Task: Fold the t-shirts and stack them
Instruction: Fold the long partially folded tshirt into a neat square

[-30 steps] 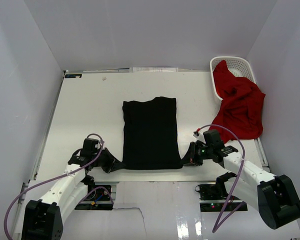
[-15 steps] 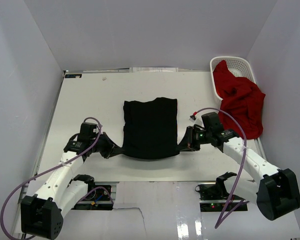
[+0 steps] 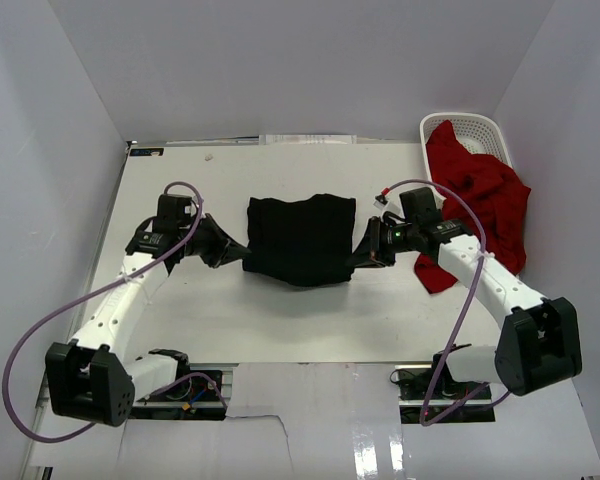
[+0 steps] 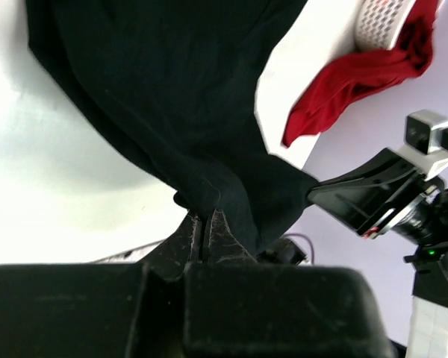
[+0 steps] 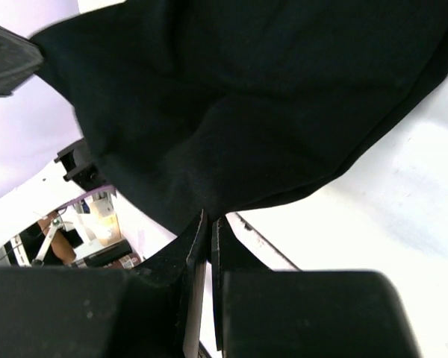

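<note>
fold black t-shirt (image 3: 300, 235) hem-to-collar | left gripper (image 3: 224, 254), right gripper (image 3: 366, 254) clamped on its hem corners (raised) | advance level, align edges

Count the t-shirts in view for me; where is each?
2. The black t-shirt is mid-table, gripped at either side by the left gripper and right gripper. The red t-shirt spills from the white lattice basket at the far right; another could hide under it.

Overhead, wrist close-ups; prob. same shirt (image 3: 300, 240)
</note>
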